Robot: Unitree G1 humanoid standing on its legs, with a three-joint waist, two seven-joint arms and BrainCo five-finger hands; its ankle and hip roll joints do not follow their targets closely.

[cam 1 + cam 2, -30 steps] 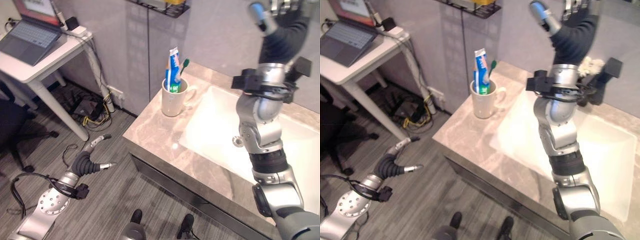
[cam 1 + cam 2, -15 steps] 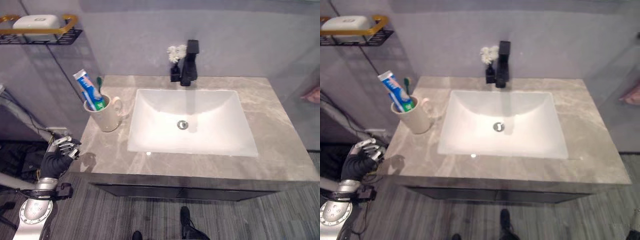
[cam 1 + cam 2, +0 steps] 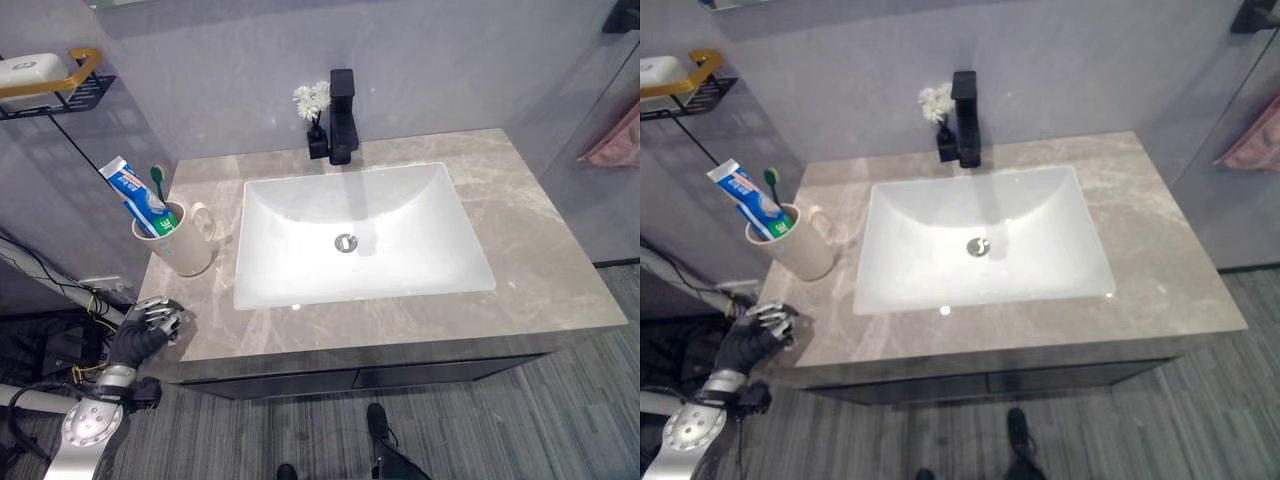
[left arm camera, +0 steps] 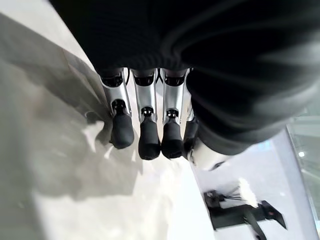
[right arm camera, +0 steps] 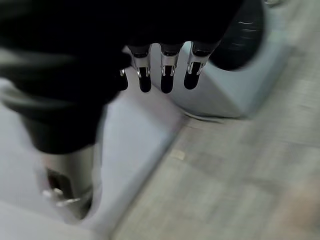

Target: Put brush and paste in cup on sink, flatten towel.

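Brush (image 3: pixel 157 186) and paste (image 3: pixel 133 193) are standing in the cup (image 3: pixel 180 240), so the left hand (image 3: pixel 143 327), fingers curled and empty, is just over the left edge of the tabletop (image 3: pixel 540 260).

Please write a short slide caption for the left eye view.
Toothbrush and toothpaste stand in cup beside sink; left hand at counter edge.

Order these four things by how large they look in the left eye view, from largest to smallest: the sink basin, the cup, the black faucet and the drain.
1. Sink basin, clearly the largest.
2. Cup.
3. Black faucet, nearly the same as the cup; it stands farther from the camera, so this order is unsure.
4. Drain, the smallest.
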